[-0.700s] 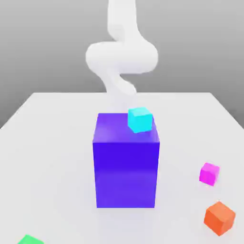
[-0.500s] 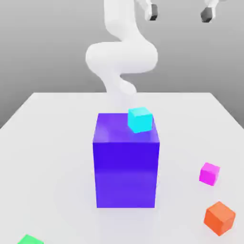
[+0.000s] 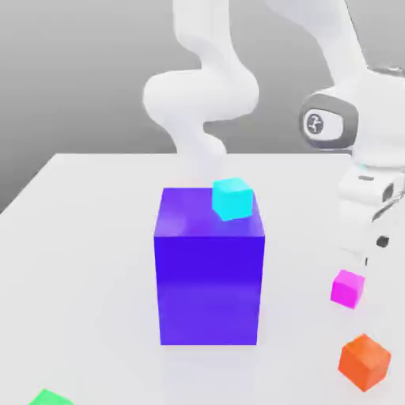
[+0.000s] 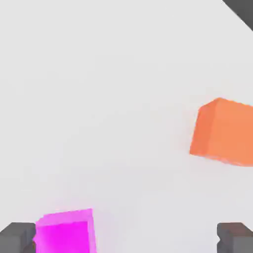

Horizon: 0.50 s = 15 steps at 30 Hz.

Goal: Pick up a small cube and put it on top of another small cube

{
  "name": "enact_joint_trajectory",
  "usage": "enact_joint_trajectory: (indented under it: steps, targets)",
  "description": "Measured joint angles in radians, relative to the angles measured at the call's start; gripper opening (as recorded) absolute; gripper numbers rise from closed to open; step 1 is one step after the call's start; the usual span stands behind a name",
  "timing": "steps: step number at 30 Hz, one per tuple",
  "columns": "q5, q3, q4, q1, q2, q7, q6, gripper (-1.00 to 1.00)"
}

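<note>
Magenta small cube (image 3: 348,288) sits on the white counter (image 3: 79,237), out to the exterior view's right of the big blue-violet block (image 3: 209,269), which serves as landmark for everything else. It rests flat on the counter, apart from the block and free of any grip. In the hand view the same cube (image 4: 65,231) lies close beside one dark fingertip (image 4: 17,238), while the other fingertip (image 4: 234,237) stands far across from it, so the tool (image 4: 126,238) is spread wide and has hold of nothing.

From the exterior view, the white arm (image 3: 348,119) reaches down on the exterior view's right of the block, and the tool (image 3: 372,251) hangs just above the magenta cube, not touching it as far as can be told.

Green cube (image 3: 50,398), the other small cube of the task, lies on the counter near the lower edge of the exterior view, toward the left and nearer the camera than the block, well apart from the magenta one; part of it is cut off by the picture's edge.

Cyan cube (image 3: 232,198) rests on top of the block, at its rear right corner in the exterior view. Orange cube (image 3: 365,361) lies on the counter to the right of the block and nearer the camera, near the magenta cube but not touching it.
</note>
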Motion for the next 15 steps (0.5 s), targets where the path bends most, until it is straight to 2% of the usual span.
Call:
enact_joint_trajectory:
  steps: [2, 6, 7, 13, 15]
  targets:
    - [-0.077, -0.045, 0.002, 0.037, 0.075, 0.054, 0.052, 0.00]
    - [-0.217, -0.203, 0.032, 0.166, 0.220, 0.160, 0.162, 0.00]
    - [-0.236, -0.238, 0.038, 0.196, 0.248, 0.175, 0.184, -1.00]
    - [-0.248, -0.255, 0.041, 0.211, 0.262, 0.185, 0.196, -1.00]
    - [-0.222, -0.216, 0.033, 0.178, 0.228, 0.164, 0.169, -1.00]
